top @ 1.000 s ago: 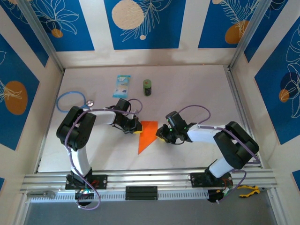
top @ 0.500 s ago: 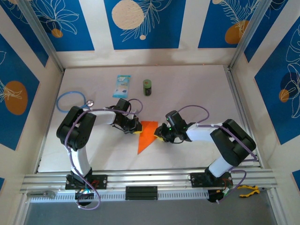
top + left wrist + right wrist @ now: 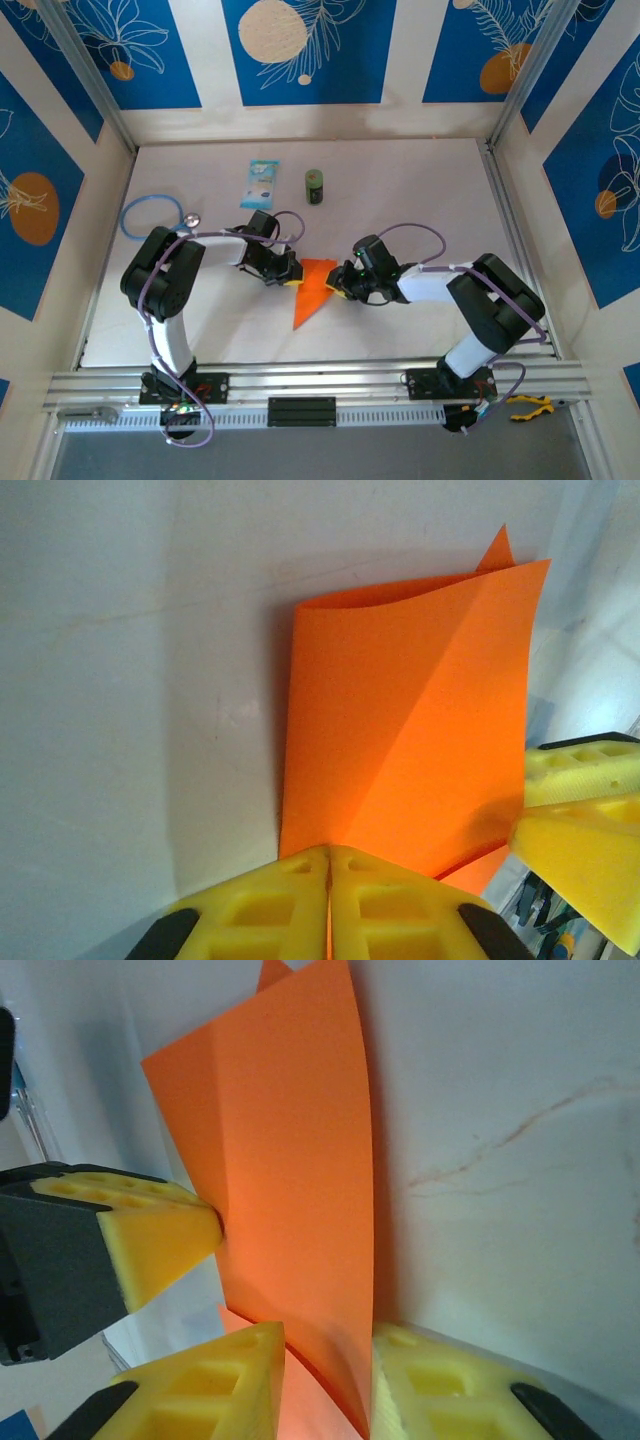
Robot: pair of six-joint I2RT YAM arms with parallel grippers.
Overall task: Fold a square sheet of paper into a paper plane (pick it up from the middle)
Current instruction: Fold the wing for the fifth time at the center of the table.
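The square sheet of paper (image 3: 312, 300) is bright orange and lies mid-table, folded into a long triangle that points toward the near edge. My left gripper (image 3: 291, 278) is at its top left corner, shut on the paper's edge (image 3: 400, 730), which runs up between the closed yellow fingertips (image 3: 329, 858). My right gripper (image 3: 336, 288) is at the top right corner. In the right wrist view its jaws (image 3: 328, 1360) stand apart, with a raised, curling flap of the paper (image 3: 290, 1160) between them, resting against the right finger (image 3: 430, 1385). The two grippers nearly face each other.
A light-blue packet (image 3: 262, 183) and a small green can (image 3: 315, 186) lie at the back of the table. A blue ring (image 3: 151, 215) and a small metal piece (image 3: 192, 218) sit at the far left. An aluminium rail (image 3: 320, 380) runs along the near edge.
The right gripper has crept a little leftward onto the paper's right corner. The left gripper and the rest of the sheet have stayed where they were.
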